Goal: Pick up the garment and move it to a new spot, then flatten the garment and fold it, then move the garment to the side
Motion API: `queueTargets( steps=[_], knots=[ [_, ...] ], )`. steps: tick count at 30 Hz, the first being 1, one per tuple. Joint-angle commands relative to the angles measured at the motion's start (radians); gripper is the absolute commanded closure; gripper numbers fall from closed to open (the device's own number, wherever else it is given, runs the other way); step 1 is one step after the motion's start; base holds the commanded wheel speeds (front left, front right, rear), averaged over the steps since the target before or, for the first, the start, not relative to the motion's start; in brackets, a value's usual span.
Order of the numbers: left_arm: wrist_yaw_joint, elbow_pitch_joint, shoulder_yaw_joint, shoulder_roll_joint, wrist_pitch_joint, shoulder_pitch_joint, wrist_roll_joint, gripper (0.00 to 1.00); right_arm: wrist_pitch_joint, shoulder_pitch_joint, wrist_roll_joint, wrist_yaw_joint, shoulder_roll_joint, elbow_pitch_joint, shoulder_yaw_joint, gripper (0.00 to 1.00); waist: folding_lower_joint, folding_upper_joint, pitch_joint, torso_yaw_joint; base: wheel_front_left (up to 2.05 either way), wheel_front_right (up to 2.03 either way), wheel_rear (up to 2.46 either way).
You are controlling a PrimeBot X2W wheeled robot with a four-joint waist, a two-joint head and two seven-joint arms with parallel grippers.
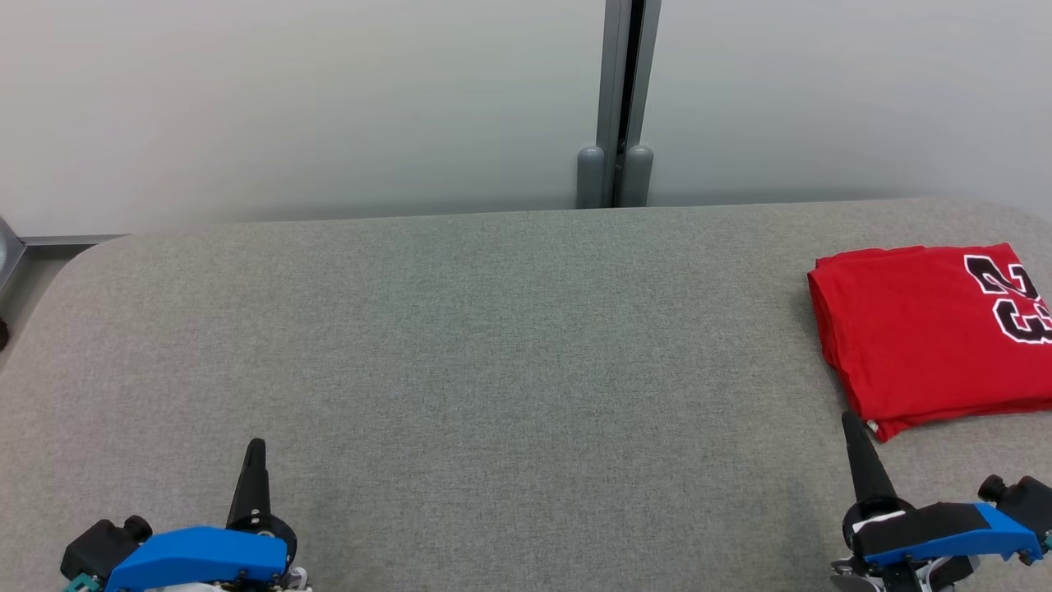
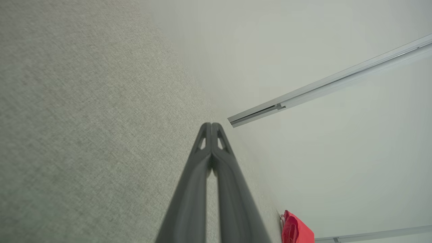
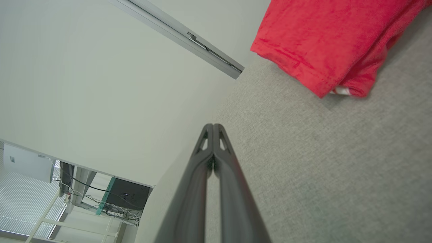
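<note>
The red garment (image 1: 920, 337) lies folded into a flat, roughly square stack at the far right of the desk (image 1: 493, 345). The right hand (image 1: 849, 421) sits just in front of the stack's near left corner, its fingers pointing toward that corner. In the right wrist view a strip of bare grey cloth separates the fingertips from the red hem, so the two are near but apart. The left hand (image 1: 256, 444) is well apart from the garment, at the opposite side of the desk. Each hand has its two dark fingers pressed together with nothing between them.

The head view's right edge cuts off the garment, along with part of the black number (image 1: 1009, 298) printed on it. A small white scrap (image 3: 341, 90) peeks out under the folded corner, and what it is cannot be told.

The desk is covered in grey-green woven fabric with rounded corners. Behind it stands a plain pale wall (image 1: 288, 99) split by a grey metal post (image 1: 625, 99). The right wrist view also catches a dark box (image 3: 128, 195) and loose cables beyond the desk's edge.
</note>
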Motion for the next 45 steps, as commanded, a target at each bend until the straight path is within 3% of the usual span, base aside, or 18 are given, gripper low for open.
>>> queueTargets(
  steps=[1,45],
  knots=[
    [-0.008,-0.015,0.013,0.0,0.007,-0.03,-0.025,1.0,0.009,-0.024,0.031,0.0,-0.003,-0.017,-0.006,1.0,0.0,-0.0001,0.0,0.0,0.0,0.0,0.0],
    [-0.04,-0.036,0.092,-0.019,0.106,-0.073,-0.353,1.0,0.111,-0.039,0.427,0.0,-0.004,-0.044,-0.05,1.0,-0.0001,-0.0001,-0.011,-0.009,0.0,0.0,0.0]
  ],
)
